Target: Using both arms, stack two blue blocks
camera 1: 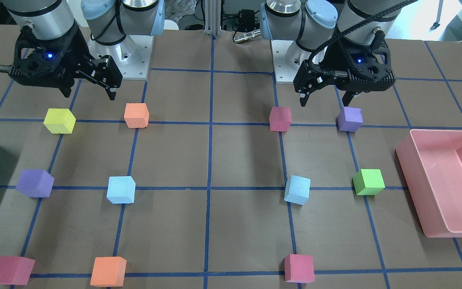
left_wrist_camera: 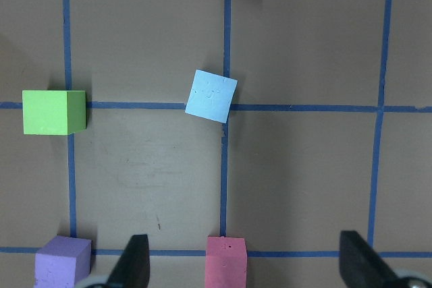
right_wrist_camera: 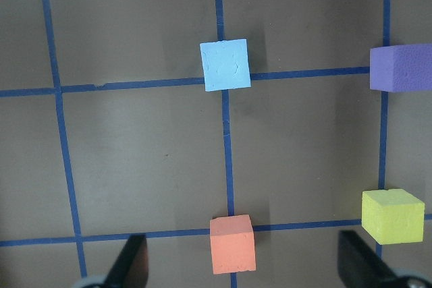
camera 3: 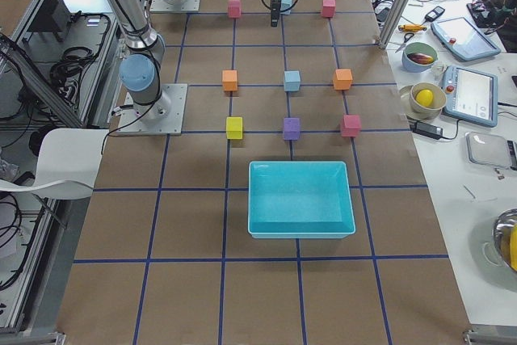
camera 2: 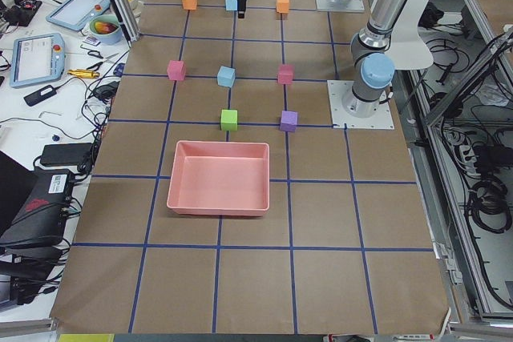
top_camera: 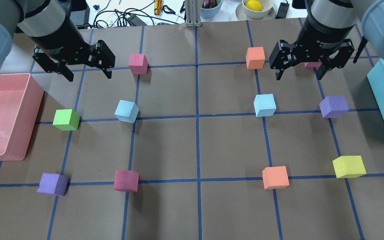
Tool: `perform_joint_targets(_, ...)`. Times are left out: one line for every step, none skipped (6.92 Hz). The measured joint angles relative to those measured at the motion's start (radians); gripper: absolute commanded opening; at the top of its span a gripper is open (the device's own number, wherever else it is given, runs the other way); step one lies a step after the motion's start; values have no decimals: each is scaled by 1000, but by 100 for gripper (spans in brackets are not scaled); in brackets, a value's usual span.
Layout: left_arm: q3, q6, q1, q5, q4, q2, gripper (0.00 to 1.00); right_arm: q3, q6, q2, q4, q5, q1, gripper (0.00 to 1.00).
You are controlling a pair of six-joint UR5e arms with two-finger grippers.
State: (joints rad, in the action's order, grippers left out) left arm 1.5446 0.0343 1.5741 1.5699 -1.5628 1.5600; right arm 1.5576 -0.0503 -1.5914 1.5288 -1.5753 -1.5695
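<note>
**Blue blocks lie apart, both grippers empty**

Blue foam cubes are the two things that matter, and each lies on the table (top_camera: 195, 213) in its own half, so I judge that each arm is meant to serve the cube on its side.

At the left edge stands a pink bin (top_camera: 28, 110), not part of this job. The left gripper (top_camera: 88, 76) hangs above the table toward the far edge. Its fingers (left_wrist_camera: 135, 264) are spread wide and hold nothing. They point down, probably ready for a grasp from above. The left block (top_camera: 126, 111) rests in the left half, about midway between the near and far edges. It touches a tape crossing and is turned a little against the lines, so the wrist may need to rotate.

The right block (top_camera: 265, 105) lies in the right half, well apart from the first, and sits almost square to the tape. The right gripper (top_camera: 298, 76) hovers beyond it toward the far edge, also wide open and empty. A teal bin (top_camera: 383, 100) stands at the right edge.

No block is lifted yet, so the stacking is not begun.
</note>
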Motion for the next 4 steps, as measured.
perform_joint_targets(0, 1, 0, 1, 0, 0, 100, 0, 1, -2, 0, 1, -1, 100)
perform_joint_targets(0, 1, 0, 1, 0, 0, 100, 0, 1, -1, -1, 1, -2, 100)
perform_joint_targets(0, 1, -1, 1, 0, 0, 100, 0, 2, 6, -3, -2, -1, 100)
perform_joint_targets(0, 1, -1, 1, 0, 0, 100, 4, 7, 27, 1, -7, 1, 100)
